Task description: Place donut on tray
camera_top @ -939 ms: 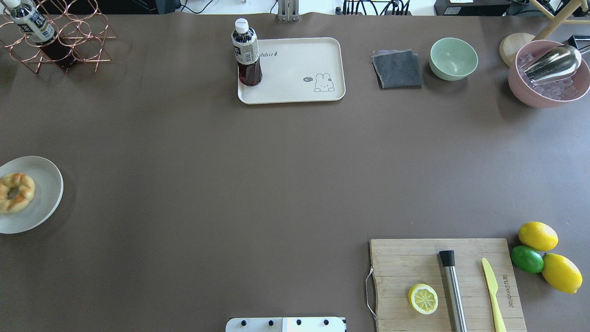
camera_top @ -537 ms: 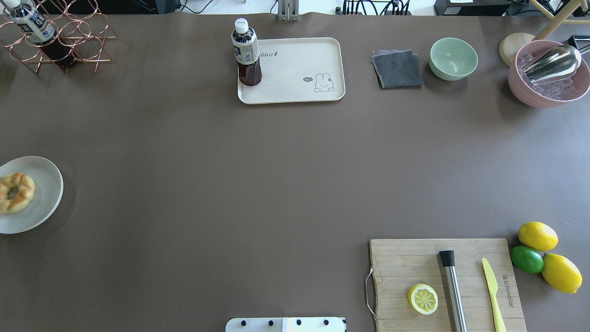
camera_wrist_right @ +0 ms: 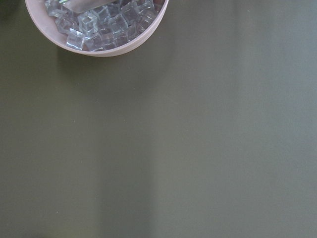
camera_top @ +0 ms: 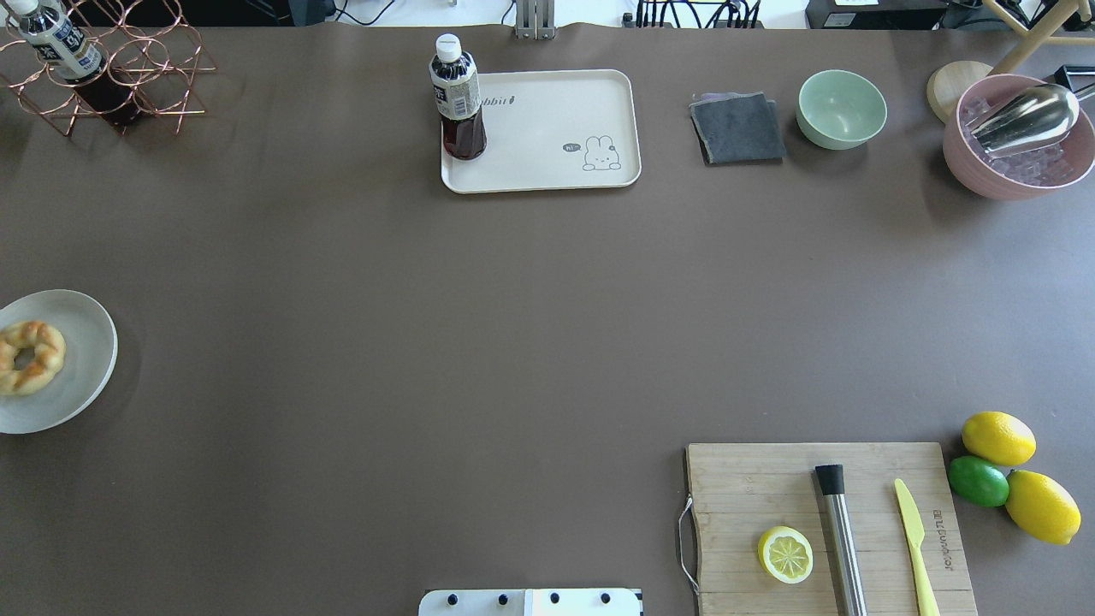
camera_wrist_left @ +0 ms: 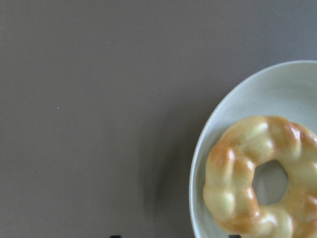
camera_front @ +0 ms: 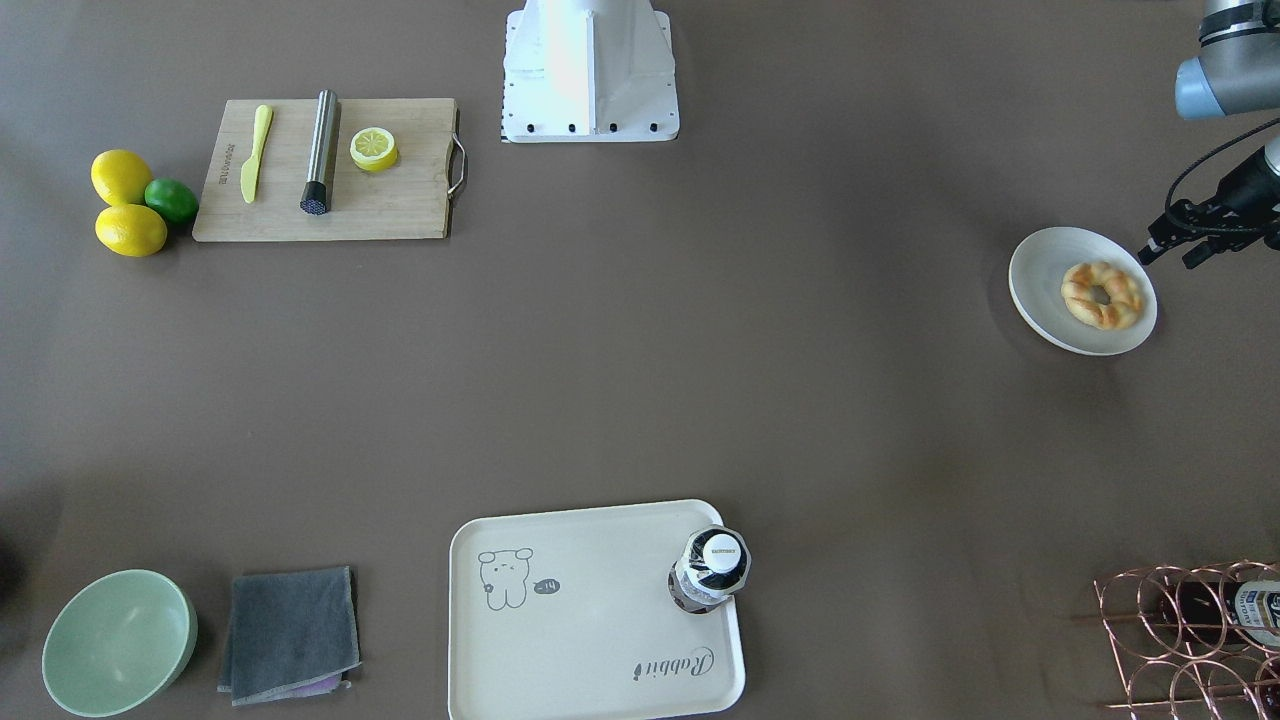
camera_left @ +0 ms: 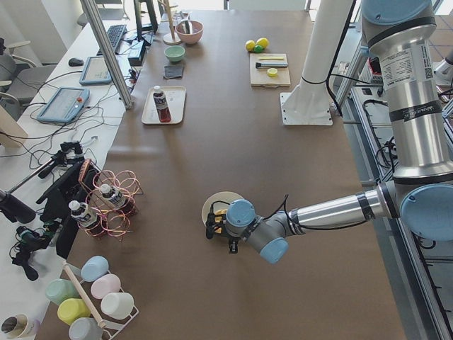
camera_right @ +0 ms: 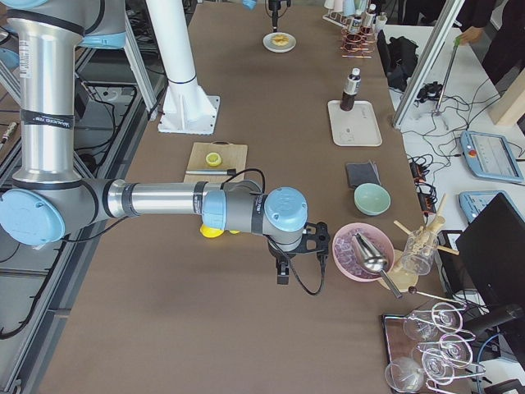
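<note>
The donut (camera_front: 1100,295) is a twisted golden ring lying on a round white plate (camera_front: 1040,290) at the table's left end; it also shows in the overhead view (camera_top: 30,357) and the left wrist view (camera_wrist_left: 257,178). My left gripper (camera_front: 1168,258) hovers just beside the plate, open and empty, its fingers apart. The cream tray (camera_front: 600,640) with the rabbit drawing lies at the far middle of the table (camera_top: 556,137). My right gripper (camera_right: 280,275) hangs over bare table near the pink ice bowl (camera_right: 361,250); it is open.
A dark drink bottle (camera_top: 458,98) stands on the tray's left corner. A copper wire rack (camera_top: 111,68) with a bottle is at the far left. Grey cloth (camera_top: 737,128), green bowl (camera_top: 841,109), cutting board (camera_top: 830,526) with lemon half, lemons and lime (camera_top: 978,481) are on the right.
</note>
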`<move>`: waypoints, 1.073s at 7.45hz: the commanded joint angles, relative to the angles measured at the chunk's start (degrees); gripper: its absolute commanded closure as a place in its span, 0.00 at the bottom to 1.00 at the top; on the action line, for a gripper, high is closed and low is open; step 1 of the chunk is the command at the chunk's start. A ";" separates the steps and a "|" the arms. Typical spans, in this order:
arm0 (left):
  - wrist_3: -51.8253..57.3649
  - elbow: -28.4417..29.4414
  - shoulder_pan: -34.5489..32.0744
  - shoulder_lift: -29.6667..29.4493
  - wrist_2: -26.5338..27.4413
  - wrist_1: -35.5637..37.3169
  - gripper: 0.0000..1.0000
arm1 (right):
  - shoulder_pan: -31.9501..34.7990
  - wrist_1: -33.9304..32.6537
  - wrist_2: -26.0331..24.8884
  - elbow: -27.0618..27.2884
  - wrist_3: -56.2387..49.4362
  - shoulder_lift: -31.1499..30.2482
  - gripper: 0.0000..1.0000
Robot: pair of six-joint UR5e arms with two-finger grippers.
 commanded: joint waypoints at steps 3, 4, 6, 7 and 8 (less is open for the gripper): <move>-0.97 1.22 1.42 -0.49 0.94 -1.58 0.45 | 0.00 0.00 0.00 -0.33 0.00 -0.09 0.00; -1.06 1.22 1.42 -0.49 0.94 -1.67 0.51 | 0.00 0.00 0.00 -0.42 0.00 -0.09 0.00; -1.41 1.22 2.11 -0.67 0.94 -1.67 0.53 | 0.00 0.00 0.00 -0.42 0.00 -0.26 0.00; -2.37 1.30 2.73 -1.28 1.03 -1.67 0.53 | 0.00 0.00 0.00 -0.42 0.00 -0.26 0.00; -2.64 1.39 2.91 -1.37 0.94 -1.67 0.60 | 0.00 0.00 0.00 -0.42 0.00 -0.26 0.00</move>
